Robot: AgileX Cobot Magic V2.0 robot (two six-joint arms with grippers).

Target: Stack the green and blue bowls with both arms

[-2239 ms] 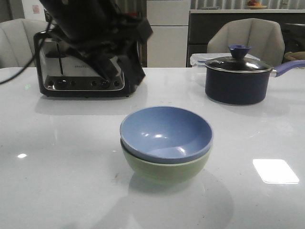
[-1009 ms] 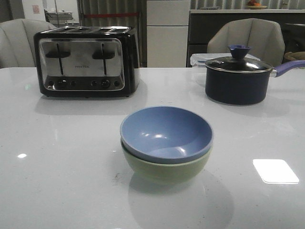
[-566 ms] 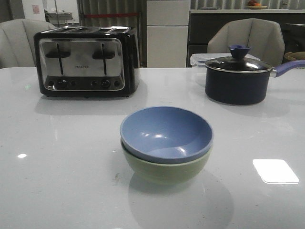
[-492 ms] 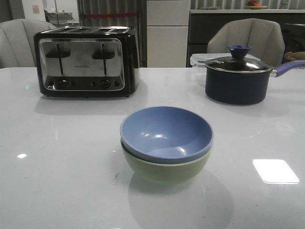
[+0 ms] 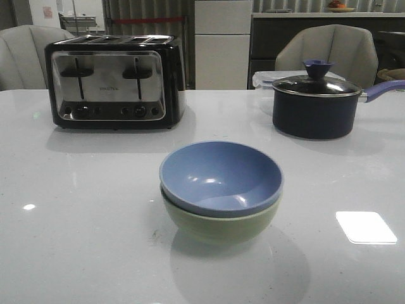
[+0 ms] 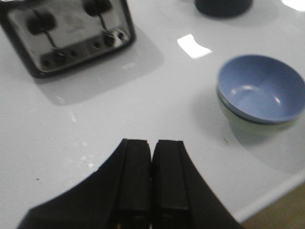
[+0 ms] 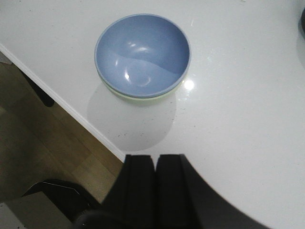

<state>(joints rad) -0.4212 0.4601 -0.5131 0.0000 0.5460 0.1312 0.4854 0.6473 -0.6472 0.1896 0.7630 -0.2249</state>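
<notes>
The dusty blue bowl [image 5: 220, 177] sits nested inside the pale green bowl [image 5: 218, 227] at the middle of the white table, upright. The stack also shows in the left wrist view, blue bowl [image 6: 259, 88] on the green bowl [image 6: 233, 119], and in the right wrist view, blue bowl [image 7: 142, 55] with a sliver of green rim [image 7: 143, 98]. My left gripper [image 6: 152, 145] is shut and empty, raised well away from the bowls. My right gripper [image 7: 155, 160] is shut and empty, raised above the table's front edge. Neither arm shows in the front view.
A black and chrome toaster [image 5: 114, 82] stands at the back left. A dark navy lidded saucepan [image 5: 314, 101] with a blue handle stands at the back right, a clear container [image 5: 262, 79] behind it. The table's front edge [image 7: 62, 107] drops to a wooden floor.
The black arm that hung in front of the toaster 2.2 s ago has left the front view. The stacked bowls have not moved.
</notes>
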